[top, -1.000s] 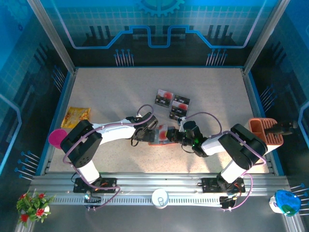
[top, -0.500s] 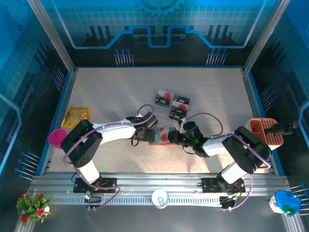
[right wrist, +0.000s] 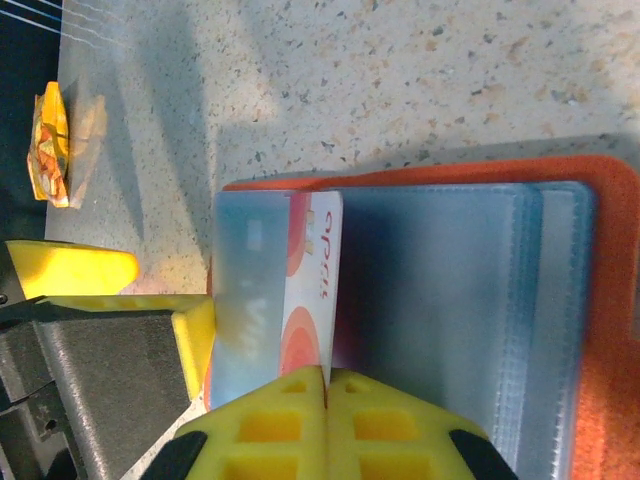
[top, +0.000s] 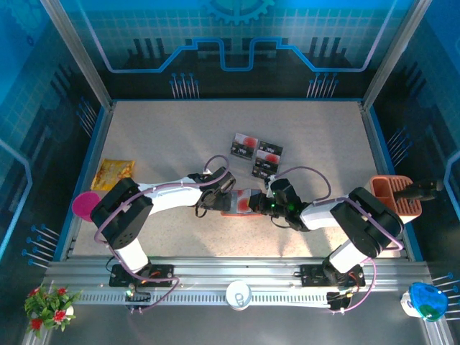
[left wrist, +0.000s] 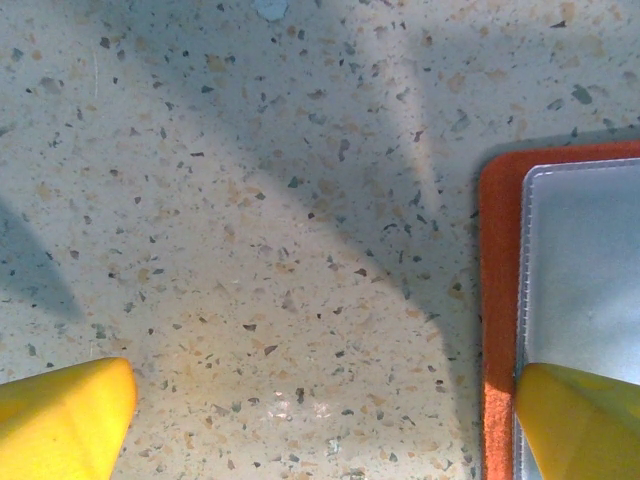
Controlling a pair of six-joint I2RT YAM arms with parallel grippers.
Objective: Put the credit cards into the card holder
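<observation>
Right claw [top: 267,204] has barely moved over holder [top: 231,211] since a second ago. Jaws shut; tips press card [right wrist: 300,300], pushing not pinching, I judge, to feed it under pocket [right wrist: 440,300]. Left claw [top: 214,200] fully spread, gripping nothing. One finger [left wrist: 580,420] pins holder's edge against sliding. Spare cards [top: 257,154] just above frame centre.
</observation>
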